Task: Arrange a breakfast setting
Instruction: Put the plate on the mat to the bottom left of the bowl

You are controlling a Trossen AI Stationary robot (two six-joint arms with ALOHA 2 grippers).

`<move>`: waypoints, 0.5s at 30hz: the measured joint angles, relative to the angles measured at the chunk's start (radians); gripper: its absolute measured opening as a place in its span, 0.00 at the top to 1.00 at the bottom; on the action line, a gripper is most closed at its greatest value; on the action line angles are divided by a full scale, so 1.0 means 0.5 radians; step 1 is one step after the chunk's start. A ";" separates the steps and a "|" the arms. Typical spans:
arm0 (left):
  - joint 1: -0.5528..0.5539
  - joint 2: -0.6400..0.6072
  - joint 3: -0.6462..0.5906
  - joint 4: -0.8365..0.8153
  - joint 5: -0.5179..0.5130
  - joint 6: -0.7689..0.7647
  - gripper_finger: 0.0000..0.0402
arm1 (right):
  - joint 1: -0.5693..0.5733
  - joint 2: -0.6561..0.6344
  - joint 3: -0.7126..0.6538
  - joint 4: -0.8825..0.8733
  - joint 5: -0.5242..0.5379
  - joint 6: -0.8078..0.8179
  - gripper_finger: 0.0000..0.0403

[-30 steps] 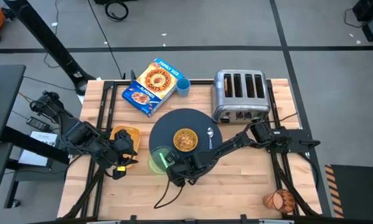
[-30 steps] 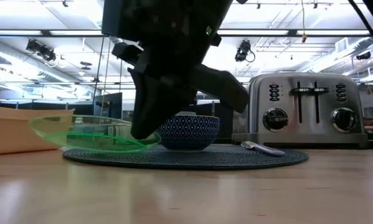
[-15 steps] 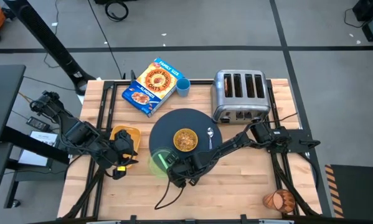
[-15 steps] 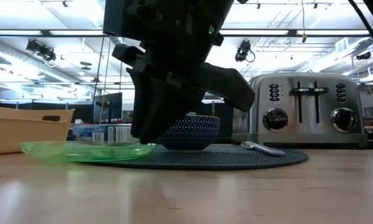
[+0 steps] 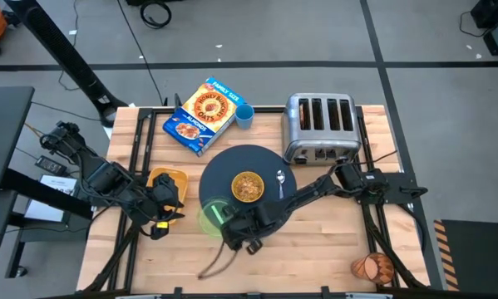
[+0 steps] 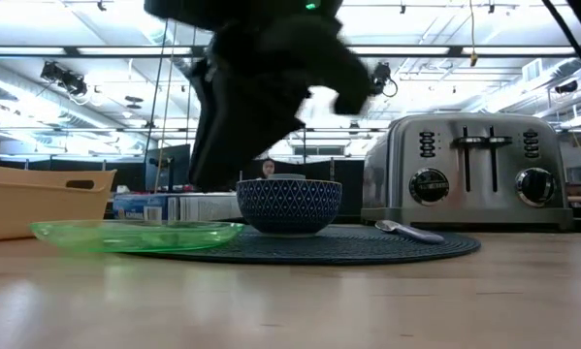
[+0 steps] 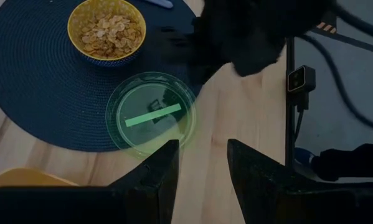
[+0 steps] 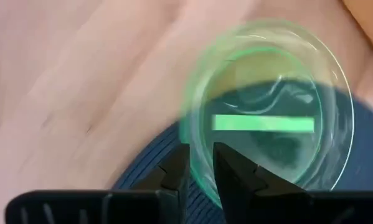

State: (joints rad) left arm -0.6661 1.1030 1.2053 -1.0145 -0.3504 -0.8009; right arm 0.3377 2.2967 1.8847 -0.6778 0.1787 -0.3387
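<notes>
One green plate (image 5: 213,213) flat, overlapping mat (image 5: 232,166) edge.

Round dark blue-grey mat (image 5: 249,174), flat on table. Yellowish cereal bowl (image 5: 248,187) upright at centre; metal spoon (image 5: 281,182) beside. Translucent green plate (image 5: 212,213) flat, overlapping mat edge.

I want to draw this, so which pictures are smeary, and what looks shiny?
Low view: the right arm is a dark motion smear, while the toaster gleams with ceiling-light reflections. Right wrist view: the green plate has a blurred rim. High view: evenly lit and sharp.
</notes>
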 joint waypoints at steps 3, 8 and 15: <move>0.000 0.000 0.000 -0.001 0.000 -0.008 0.64 | -0.065 0.000 0.000 0.059 -0.054 0.381 0.82; 0.000 0.000 0.000 0.000 -0.012 0.000 0.64 | -0.124 0.010 -0.033 0.261 -0.086 0.834 0.82; 0.004 0.000 0.000 0.000 -0.031 -0.005 0.64 | -0.151 0.019 -0.206 0.502 -0.085 0.972 0.83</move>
State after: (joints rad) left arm -0.6640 1.1029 1.2053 -1.0145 -0.3656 -0.8036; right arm 0.2621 2.3062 1.7817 -0.4266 0.1364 0.1471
